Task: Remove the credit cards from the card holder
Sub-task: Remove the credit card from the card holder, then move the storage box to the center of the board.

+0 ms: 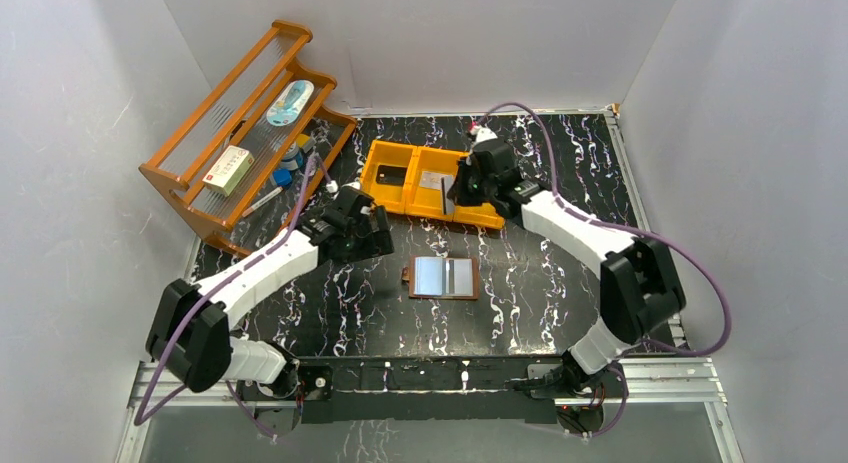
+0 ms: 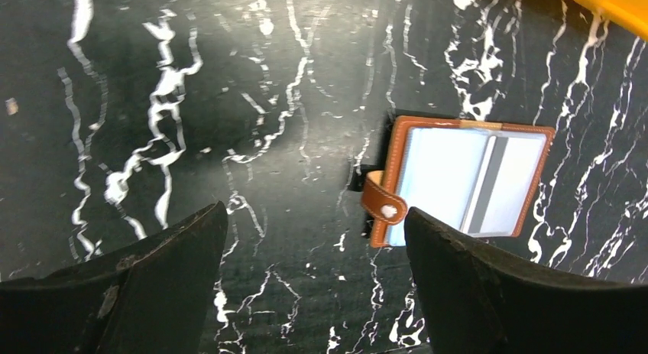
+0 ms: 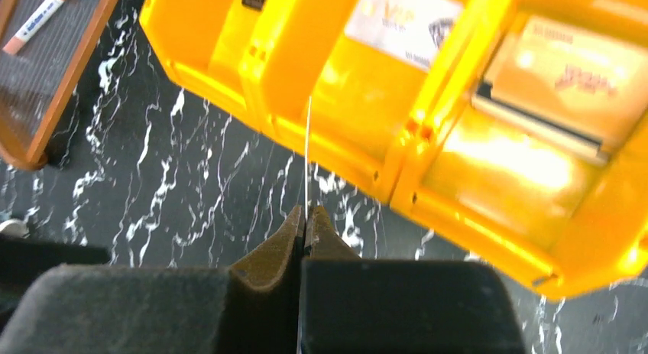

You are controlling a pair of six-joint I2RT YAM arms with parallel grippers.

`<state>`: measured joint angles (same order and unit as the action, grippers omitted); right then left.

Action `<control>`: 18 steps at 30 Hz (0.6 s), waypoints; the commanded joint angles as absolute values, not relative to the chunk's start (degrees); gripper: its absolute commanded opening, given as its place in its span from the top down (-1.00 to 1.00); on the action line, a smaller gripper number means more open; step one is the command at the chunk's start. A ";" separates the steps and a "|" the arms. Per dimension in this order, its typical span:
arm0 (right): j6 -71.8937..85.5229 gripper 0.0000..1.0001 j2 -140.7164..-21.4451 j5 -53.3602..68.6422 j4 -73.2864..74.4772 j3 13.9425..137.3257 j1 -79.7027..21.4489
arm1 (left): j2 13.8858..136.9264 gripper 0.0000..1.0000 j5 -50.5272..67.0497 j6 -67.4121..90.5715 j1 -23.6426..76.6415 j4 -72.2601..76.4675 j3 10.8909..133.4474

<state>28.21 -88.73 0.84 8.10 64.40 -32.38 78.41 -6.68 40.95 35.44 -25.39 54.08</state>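
Progress looks late: flat pale and tan credit cards lie in the orange plastic three-compartment bin, and the right jaws pinch another thin card edge-on at the bin. The brown leather folding card holder lies open on the tabletop near the left jaws (wide apart, empty), and a grey strip in its pocket hints that one card is left.

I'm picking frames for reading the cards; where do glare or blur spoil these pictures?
Top external: evenly lit and sharp, though the card holder pockets shine pale blue. Left wrist: the same sheen washes out the pockets. Right wrist: the orange bin is soft with blown-out hotspots, and the credit card in the right gripper is only a thin edge-on line.
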 commanded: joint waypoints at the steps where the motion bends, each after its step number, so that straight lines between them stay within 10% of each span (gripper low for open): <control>1: 19.09 1.00 -94.72 -6.30 4.72 73.81 -34.50 | 72.18 -0.73 -11.11 44.73 33.10 -28.40 51.31; 18: 16.44 1.00 -113.37 -8.85 8.42 87.27 -35.79 | 65.10 -0.82 -12.07 47.73 32.44 -28.17 47.09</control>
